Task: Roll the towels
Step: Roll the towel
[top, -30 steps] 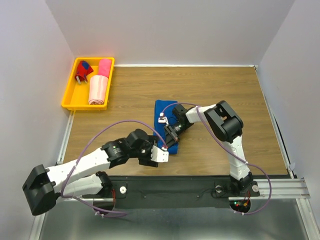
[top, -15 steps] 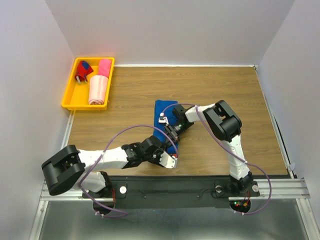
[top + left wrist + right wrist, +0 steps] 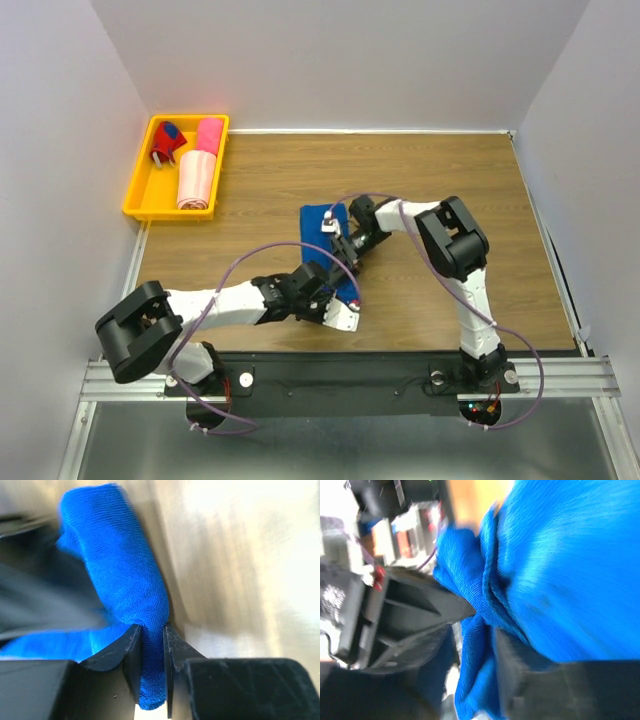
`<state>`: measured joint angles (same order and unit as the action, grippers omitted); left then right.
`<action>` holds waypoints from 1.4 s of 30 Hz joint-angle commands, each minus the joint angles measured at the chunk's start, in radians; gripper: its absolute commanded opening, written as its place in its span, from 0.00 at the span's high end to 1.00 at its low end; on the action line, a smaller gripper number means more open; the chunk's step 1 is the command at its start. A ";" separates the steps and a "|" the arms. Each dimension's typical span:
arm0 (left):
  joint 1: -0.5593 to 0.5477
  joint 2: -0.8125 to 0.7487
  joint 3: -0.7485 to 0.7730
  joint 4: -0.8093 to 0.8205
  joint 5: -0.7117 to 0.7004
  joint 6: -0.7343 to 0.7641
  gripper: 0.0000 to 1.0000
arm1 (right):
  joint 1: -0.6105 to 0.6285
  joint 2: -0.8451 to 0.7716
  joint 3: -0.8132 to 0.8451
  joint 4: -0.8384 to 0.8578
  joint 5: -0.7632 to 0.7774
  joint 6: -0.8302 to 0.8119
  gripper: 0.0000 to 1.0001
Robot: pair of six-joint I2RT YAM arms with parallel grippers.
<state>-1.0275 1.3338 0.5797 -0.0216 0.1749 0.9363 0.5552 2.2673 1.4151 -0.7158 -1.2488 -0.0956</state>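
Three towels are in sight. One blue towel [image 3: 318, 222] lies in the middle of the brown table [image 3: 450, 180], and both robot arms reach down to it.

The left pincer [image 3: 152, 640] is at the near end of this towel (the end closest to the robot). Its two fingers are almost together, and a fold of blue cloth is squeezed tight between them.

The right pincer [image 3: 485, 630] is a bit further up the same towel. Bunched blue cloth sits between its fingers, but that picture is blurry. I cannot tell if it grips the cloth or is just loose around it.

The hot pink towel [image 3: 209, 135] and the pale pink towel [image 3: 197, 180] lie touching in the yellow tray [image 3: 138, 190], at the far left corner of the table.
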 commanded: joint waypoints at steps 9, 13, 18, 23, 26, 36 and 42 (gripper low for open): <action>0.213 0.215 0.261 -0.377 0.466 -0.105 0.88 | -0.288 -0.346 0.199 -0.011 0.233 -0.033 0.24; 0.308 0.335 0.354 -0.518 0.601 -0.077 0.88 | -0.307 -0.532 0.130 -0.040 0.331 -0.117 0.23; 0.401 0.468 0.480 -0.653 0.691 -0.031 0.89 | -0.301 -0.744 0.012 -0.112 0.380 -0.292 0.24; 0.472 0.701 0.646 -0.842 0.773 0.047 0.87 | -0.171 -0.897 -0.128 -0.123 0.596 -0.426 0.34; 0.506 0.789 0.699 -0.909 0.817 0.064 0.87 | -0.045 -0.913 -0.175 -0.096 0.713 -0.443 0.39; 0.552 0.877 0.744 -0.953 0.815 0.076 0.84 | 0.342 -0.853 -0.381 0.289 1.043 -0.447 0.39; 0.581 0.895 0.764 -0.949 0.818 0.076 0.82 | 0.425 -0.763 -0.446 0.418 1.079 -0.486 0.39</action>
<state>-0.4675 2.1754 1.3392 -0.9947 1.1751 0.9554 0.9508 1.4704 0.9951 -0.4667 -0.2386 -0.5446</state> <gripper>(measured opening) 0.284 0.613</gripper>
